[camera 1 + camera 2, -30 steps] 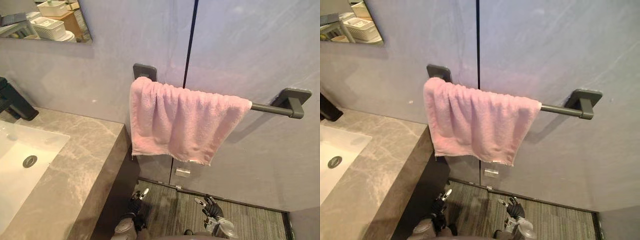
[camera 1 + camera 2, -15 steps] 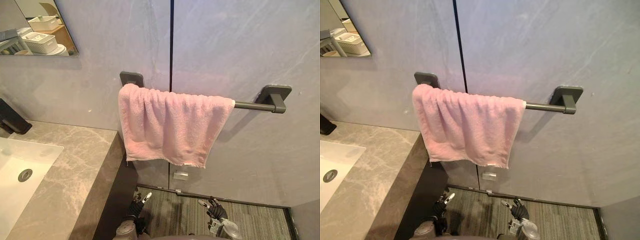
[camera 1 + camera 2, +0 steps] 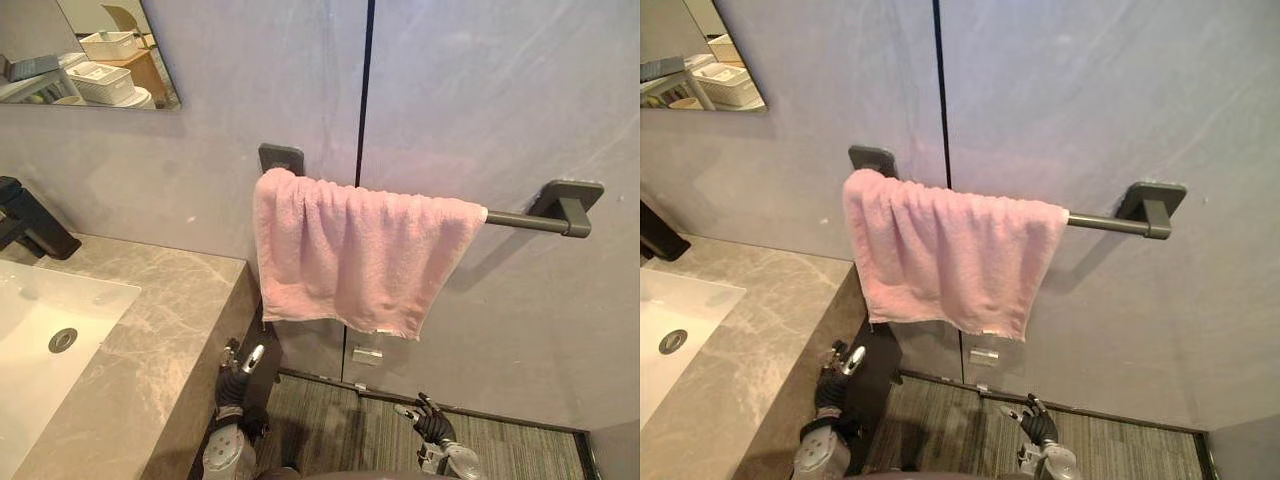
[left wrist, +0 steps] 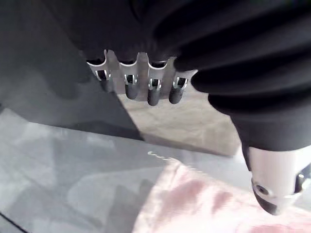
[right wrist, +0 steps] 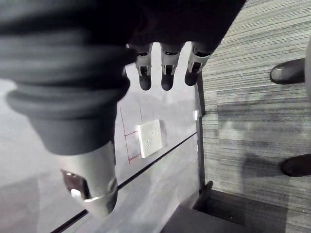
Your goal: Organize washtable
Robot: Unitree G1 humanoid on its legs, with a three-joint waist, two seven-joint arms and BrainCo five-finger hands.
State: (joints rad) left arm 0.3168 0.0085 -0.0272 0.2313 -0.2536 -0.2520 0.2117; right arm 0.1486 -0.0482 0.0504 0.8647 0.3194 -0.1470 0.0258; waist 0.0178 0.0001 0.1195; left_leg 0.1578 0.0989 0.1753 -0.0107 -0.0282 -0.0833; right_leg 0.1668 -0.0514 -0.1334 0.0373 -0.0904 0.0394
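A pink towel hangs folded over a dark wall bar, to the right of the grey marble washtable. My left hand is raised beside the washtable's dark side panel, below the towel's left corner. It is open and holds nothing. In the left wrist view its fingers are straight, and the towel shows past them. My right hand hangs low over the floor under the towel's right end. It is open, and its fingers are relaxed and empty.
A white sink with a black faucet is set in the washtable at the left. A mirror hangs above it. A wall socket sits low on the wall. My own dark feet stand on the striped carpet.
My left hand has risen from near the floor to beside the washtable's side. The camera has shifted a little. The towel and the right hand stay as they were.
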